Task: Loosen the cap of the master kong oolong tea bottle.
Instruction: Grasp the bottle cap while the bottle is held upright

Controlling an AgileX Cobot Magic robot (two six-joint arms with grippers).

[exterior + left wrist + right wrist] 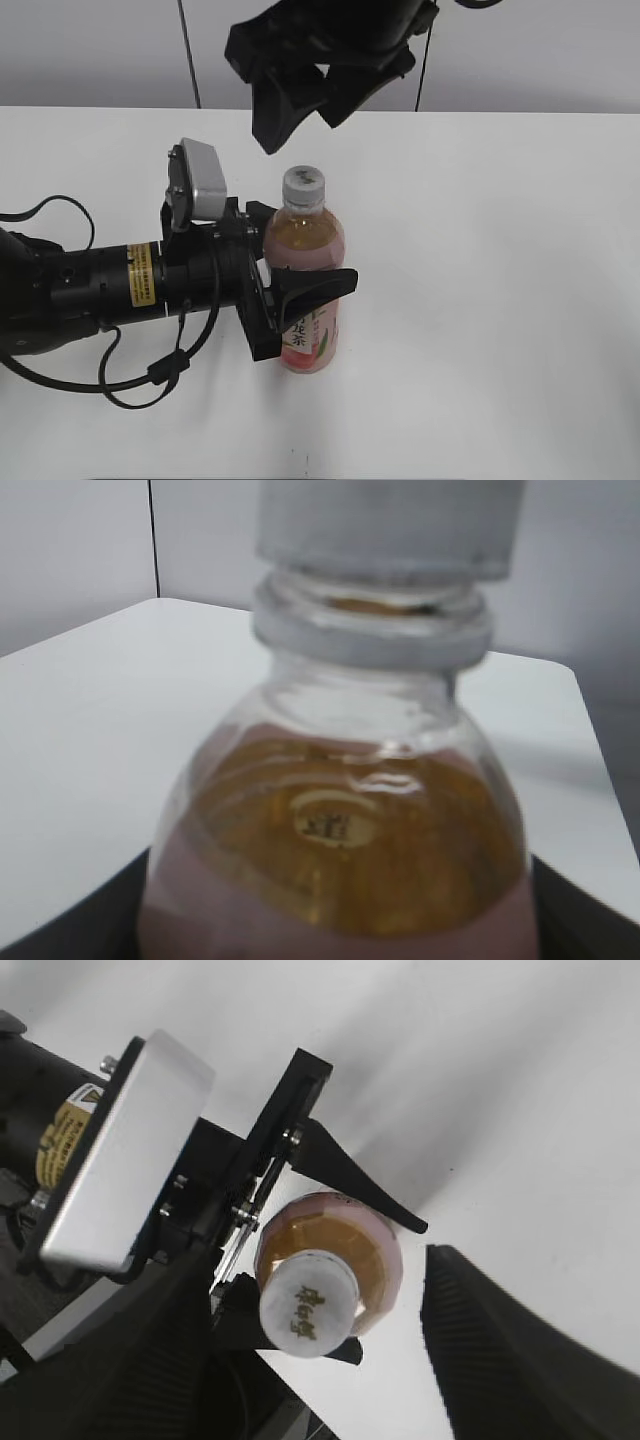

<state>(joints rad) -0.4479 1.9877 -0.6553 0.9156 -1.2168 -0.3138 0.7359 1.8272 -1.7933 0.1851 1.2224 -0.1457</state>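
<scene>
Left end effector comes in from 9 o'clock in the exterior view and is closed around the body of the master kong oolong tea bottle, one black finger crossing the front of the pink label and the other behind it. From the left wrist view the bottle's shoulder and clear neck fill the picture, blurred, with dark finger edges at the lower corners. Seen from the right wrist, the same end effector clamps the bottle from both sides.

Right end effector hangs at 12 o'clock above the bottle, its two fingers spread wide and holding nothing. In the right wrist view its ribbed pads frame the cap without touching it.

White and ribbed, the cap sits on the neck, with print on its top. Upright, the bottle stands near the middle of the white surface, amber tea showing above the label. Cables trail from the left arm across the surface at 8 o'clock.
</scene>
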